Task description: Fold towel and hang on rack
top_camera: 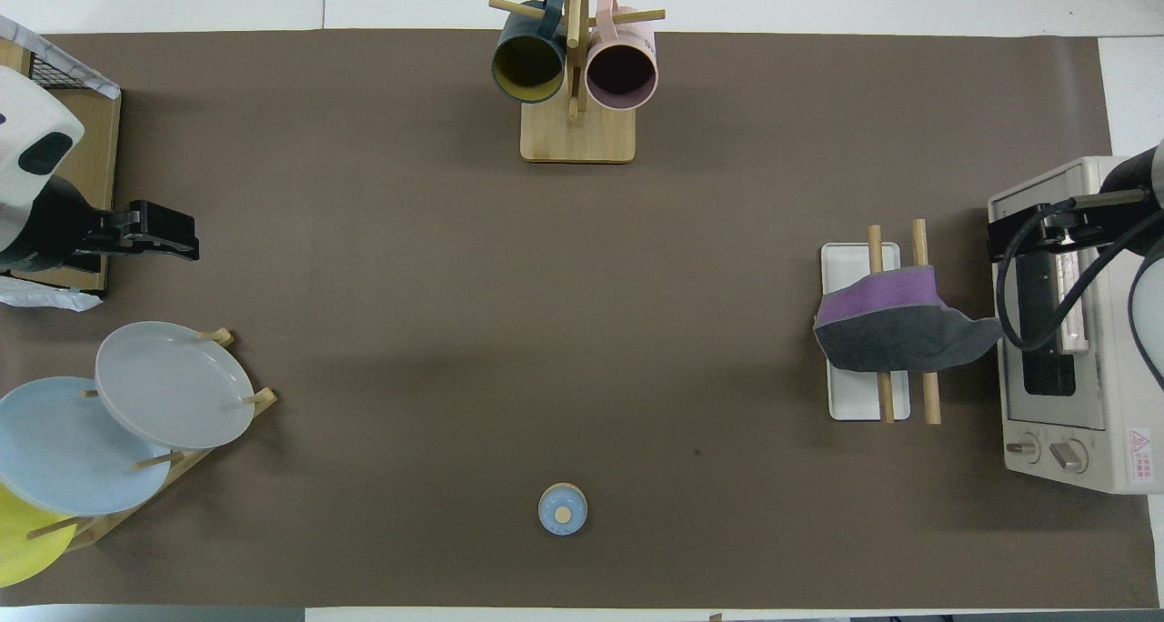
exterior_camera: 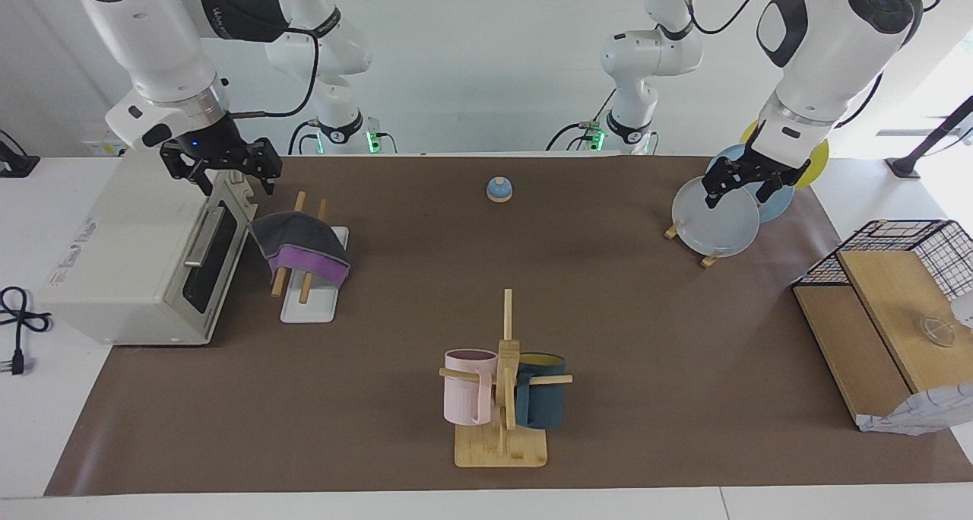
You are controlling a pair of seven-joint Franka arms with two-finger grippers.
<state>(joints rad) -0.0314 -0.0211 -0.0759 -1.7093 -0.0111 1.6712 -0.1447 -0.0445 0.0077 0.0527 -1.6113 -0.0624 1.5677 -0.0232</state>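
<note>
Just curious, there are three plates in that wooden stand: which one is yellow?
The yellow plate is the one at the end of the row nearest the robots; the blue plate and grey plate stand in front of it.

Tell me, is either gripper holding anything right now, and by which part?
Nothing is held. The right gripper is open over the toaster oven; the left gripper is open beside the plates. The towel hangs on the rack.
</note>
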